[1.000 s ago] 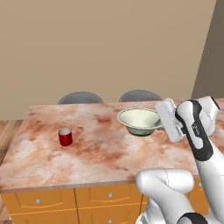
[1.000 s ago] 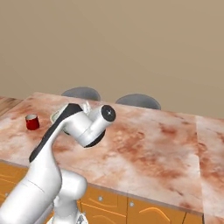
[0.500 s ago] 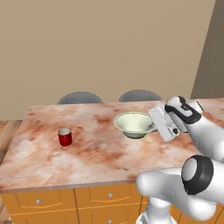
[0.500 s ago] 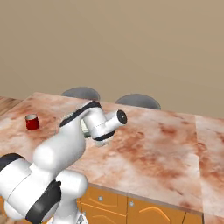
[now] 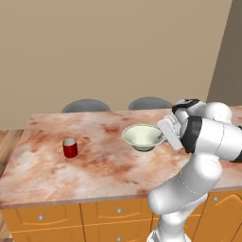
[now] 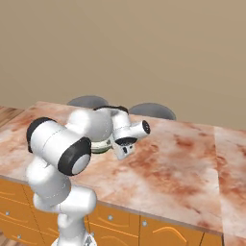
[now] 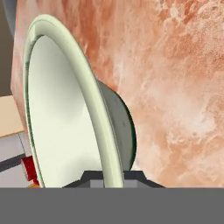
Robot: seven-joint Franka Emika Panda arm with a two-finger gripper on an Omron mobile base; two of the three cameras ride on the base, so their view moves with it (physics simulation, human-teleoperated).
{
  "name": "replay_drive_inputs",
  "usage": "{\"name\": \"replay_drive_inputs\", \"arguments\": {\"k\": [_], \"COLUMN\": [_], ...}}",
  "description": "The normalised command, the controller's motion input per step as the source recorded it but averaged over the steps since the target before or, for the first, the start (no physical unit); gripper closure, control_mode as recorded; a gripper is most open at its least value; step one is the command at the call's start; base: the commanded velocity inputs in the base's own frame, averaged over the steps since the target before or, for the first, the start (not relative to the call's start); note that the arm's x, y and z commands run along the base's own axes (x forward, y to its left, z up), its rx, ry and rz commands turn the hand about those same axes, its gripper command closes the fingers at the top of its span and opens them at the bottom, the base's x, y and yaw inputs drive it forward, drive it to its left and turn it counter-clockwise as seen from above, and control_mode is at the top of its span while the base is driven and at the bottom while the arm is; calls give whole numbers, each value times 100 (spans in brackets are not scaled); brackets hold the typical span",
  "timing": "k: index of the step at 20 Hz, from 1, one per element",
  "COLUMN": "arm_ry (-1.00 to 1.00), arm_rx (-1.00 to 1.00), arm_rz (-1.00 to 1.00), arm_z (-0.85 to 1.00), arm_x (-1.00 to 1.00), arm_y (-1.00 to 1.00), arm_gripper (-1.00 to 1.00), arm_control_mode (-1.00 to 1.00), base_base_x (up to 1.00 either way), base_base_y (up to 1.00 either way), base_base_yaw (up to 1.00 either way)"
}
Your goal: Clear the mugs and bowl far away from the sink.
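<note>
The cream-white bowl (image 5: 143, 136) with a greenish outside sits low at the middle of the marbled counter (image 5: 99, 165); whether it touches the top I cannot tell. My gripper (image 5: 163, 133) is shut on the bowl's right rim, the hand coming in from the right. In the hand view the bowl (image 7: 65, 113) stands edge-on, its rim running down between my gripper's (image 7: 111, 176) fingertips. In the right base view my arm covers most of the bowl (image 6: 99, 146). A glossy red mug (image 5: 70, 148) stands upright well to the left. The sink is out of view.
Two grey stools (image 5: 86, 105) (image 5: 150, 102) stand behind the counter's far edge. Orange wooden drawers (image 5: 71, 220) run under its front edge. A wide stretch of bare counter (image 6: 192, 158) lies to the right of my arm.
The bowl has shifted slightly left and down with my gripper still shut on its rim. My arm has folded and swung forward. The red mug has not moved.
</note>
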Motion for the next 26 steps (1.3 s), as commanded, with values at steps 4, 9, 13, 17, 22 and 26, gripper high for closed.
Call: {"name": "replay_drive_inputs", "arguments": {"k": [4, 9, 13, 17, 22, 26], "arm_ry": [-2, -7, -10, -12, -11, -2], "arm_rx": [0, 0, -3, -2, 0, 0], "arm_rz": [18, 15, 9, 0, 0, 4], "arm_z": [-44, -43, -32, 18, 37, 59], "arm_x": [49, 37, 18, 0, -6, -24], "arm_y": [-18, -14, -1, 3, 0, 0], "arm_gripper": [100, 100, -100, -100, -100, -100], "arm_control_mode": [-100, -100, -100, -100, -100, -100], "base_base_x": [0, 0, 0, 0, 0, 0], "base_base_y": [0, 0, 0, 0, 0, 0], "base_base_yaw": [0, 0, 0, 0, 0, 0]}}
